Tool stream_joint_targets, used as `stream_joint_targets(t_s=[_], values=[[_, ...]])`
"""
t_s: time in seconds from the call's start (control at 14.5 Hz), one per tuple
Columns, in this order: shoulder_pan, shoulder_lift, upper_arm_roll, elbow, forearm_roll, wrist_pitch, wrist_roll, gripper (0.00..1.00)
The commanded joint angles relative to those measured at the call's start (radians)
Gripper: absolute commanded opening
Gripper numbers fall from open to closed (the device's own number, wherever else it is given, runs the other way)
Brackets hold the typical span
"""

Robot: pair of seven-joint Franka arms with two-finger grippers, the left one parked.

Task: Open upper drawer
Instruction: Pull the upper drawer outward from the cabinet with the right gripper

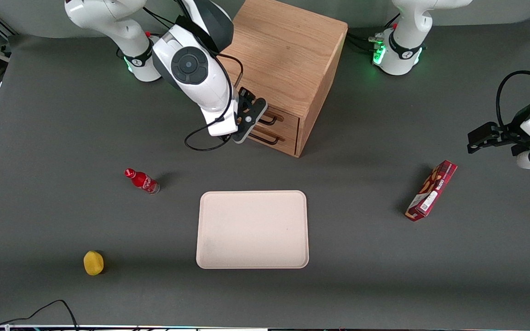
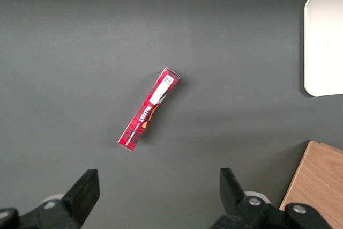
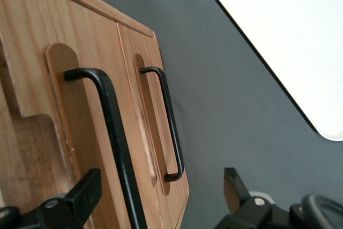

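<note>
Upper drawer (image 1: 278, 120) sits shut in the oak cabinet (image 1: 288, 55) on the bench (image 1: 62, 115); its black handle (image 3: 115, 132) runs between the spread fingers of my open hand (image 3: 161, 199), ungripped.

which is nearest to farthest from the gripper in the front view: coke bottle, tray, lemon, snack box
From the gripper, open at the upper drawer:
1. Tray, nearer the camera.
2. Coke bottle, toward the working arm's end; close to the tray's distance.
3. Snack box, toward the parked arm's end.
4. Lemon, nearest the camera.
</note>
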Motion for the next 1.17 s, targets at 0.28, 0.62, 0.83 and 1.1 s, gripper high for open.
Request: stream_joint_targets(t_s=[0.28, 0.62, 0.83, 1.1], values=[[-0.008, 0.02, 0.011, -0.053, 0.012, 0.073, -0.024, 1.0], [-0.01, 0.022, 0.011, -0.084, 0.012, 0.11, -0.024, 1.0], [-0.019, 0.022, 0.011, -0.081, 0.012, 0.11, -0.026, 1.0], [-0.042, 0.026, 0.009, -0.07, 0.003, 0.11, -0.038, 1.0]])
